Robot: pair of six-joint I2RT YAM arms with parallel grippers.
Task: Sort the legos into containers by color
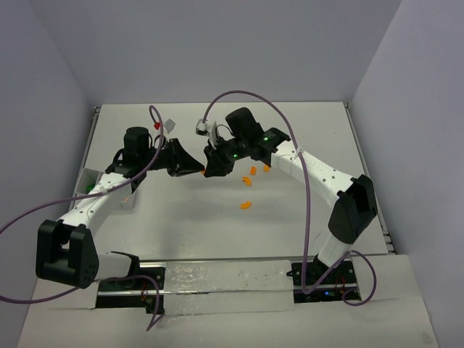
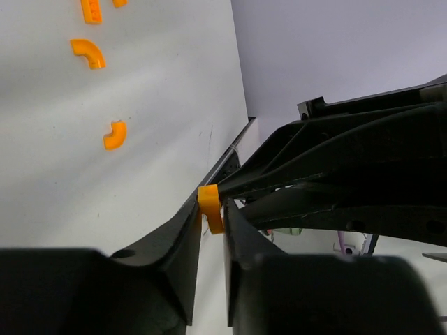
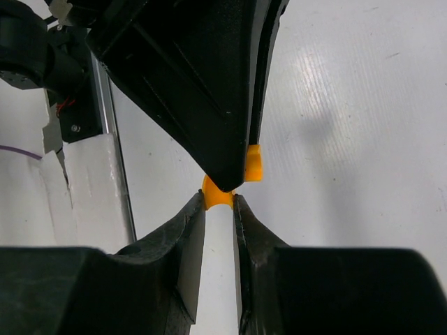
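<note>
Left gripper (image 2: 211,208) and right gripper (image 3: 218,202) both pinch one orange lego (image 2: 208,197).

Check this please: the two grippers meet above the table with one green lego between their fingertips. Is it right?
Not quite. The lego is orange, not green; the right wrist view shows it. The rest stands: the left gripper and the right gripper meet above the table with this one lego between their fingertips.
</note>
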